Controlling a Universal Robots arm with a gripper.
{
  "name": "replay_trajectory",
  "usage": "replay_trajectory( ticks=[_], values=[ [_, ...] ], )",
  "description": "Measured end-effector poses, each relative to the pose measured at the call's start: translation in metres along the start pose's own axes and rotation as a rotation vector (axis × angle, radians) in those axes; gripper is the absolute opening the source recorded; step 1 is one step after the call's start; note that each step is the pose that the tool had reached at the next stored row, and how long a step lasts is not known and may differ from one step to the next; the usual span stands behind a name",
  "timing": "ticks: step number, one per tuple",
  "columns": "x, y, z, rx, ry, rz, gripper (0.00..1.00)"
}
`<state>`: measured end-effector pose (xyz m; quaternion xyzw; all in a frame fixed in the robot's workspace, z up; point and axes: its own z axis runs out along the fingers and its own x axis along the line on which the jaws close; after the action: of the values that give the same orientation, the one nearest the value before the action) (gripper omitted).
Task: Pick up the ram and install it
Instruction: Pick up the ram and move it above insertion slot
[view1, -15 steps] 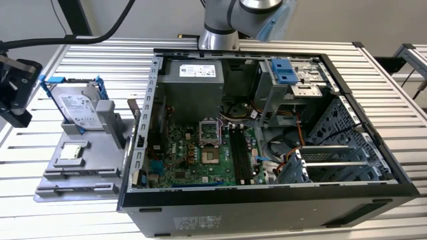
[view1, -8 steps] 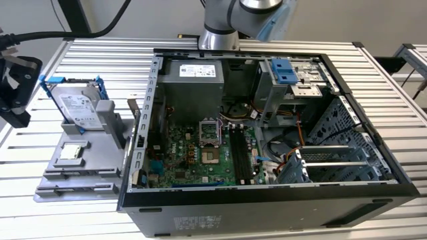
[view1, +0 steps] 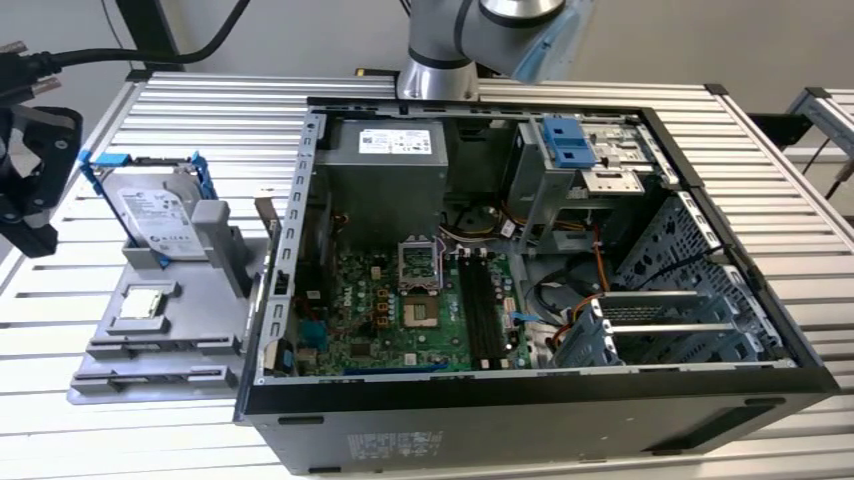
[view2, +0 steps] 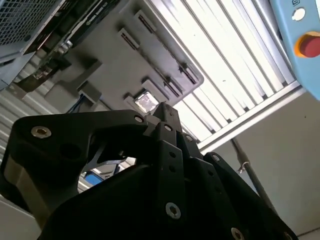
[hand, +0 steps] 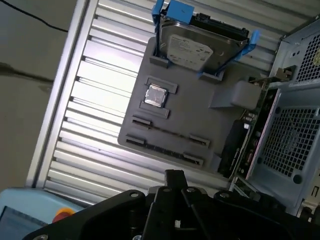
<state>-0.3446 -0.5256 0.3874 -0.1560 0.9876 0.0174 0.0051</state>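
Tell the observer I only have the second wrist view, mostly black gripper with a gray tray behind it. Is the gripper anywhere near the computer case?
Observer: No. In the exterior view the gripper hangs at that view's left edge, beside the gray tray, outside the open computer case.
Operator: Is the ram in that tray?
Observer: In the first wrist view a thin dark strip lies along one long slot of the tray; I cannot tell whether it is the ram.
Operator: And the board's sockets?
Observer: In the exterior view the long black sockets look empty, no stick standing in them.
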Motion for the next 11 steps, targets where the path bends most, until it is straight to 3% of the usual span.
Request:
replay_trajectory(
  ticks=[11],
  values=[
    [0.0004,0.0002,0.0,0.0117,0.011,-0.183,0.0]
  ],
)
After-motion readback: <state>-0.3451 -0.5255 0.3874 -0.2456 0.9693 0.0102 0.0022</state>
